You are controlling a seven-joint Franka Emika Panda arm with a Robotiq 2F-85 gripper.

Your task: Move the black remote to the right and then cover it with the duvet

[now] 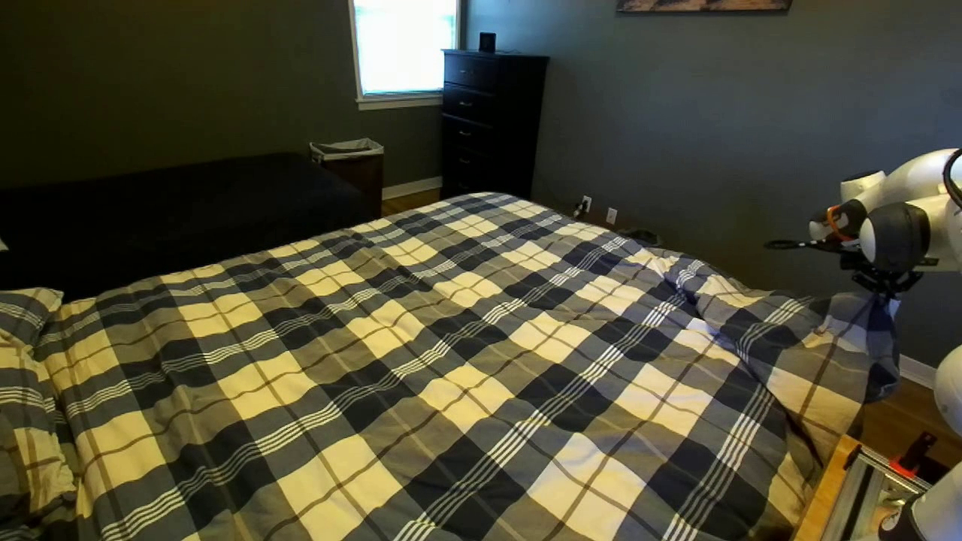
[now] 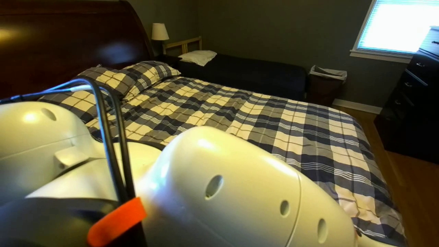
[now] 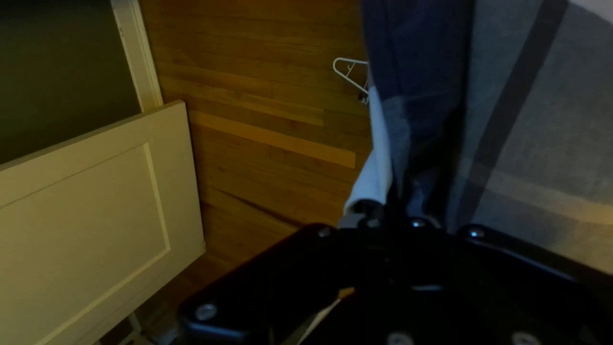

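The duvet [image 1: 466, 353], checked in cream, grey and navy, is spread across the bed in both exterior views [image 2: 295, 120]. My gripper [image 1: 885, 294] is at the foot corner of the bed, shut on a bunched edge of the duvet. That corner is raised and drapes from the fingers over the bed's end. In the wrist view the duvet [image 3: 536, 110] hangs in dark folds that run into the closed fingertips [image 3: 390, 223]. The picture there is dark, so the finger contact is partly hidden. The black remote does not show in any view; it is hidden or out of view.
Plaid pillows [image 2: 151, 73] lie by the dark headboard [image 2: 68, 48]. A dark second bed [image 2: 253, 73], hamper [image 2: 325, 82] and dresser [image 1: 492, 124] stand beyond. A wooden table edge [image 1: 827, 488] is by the robot base. A white door [image 3: 96, 230] and hanger [image 3: 352, 72] show over the floor.
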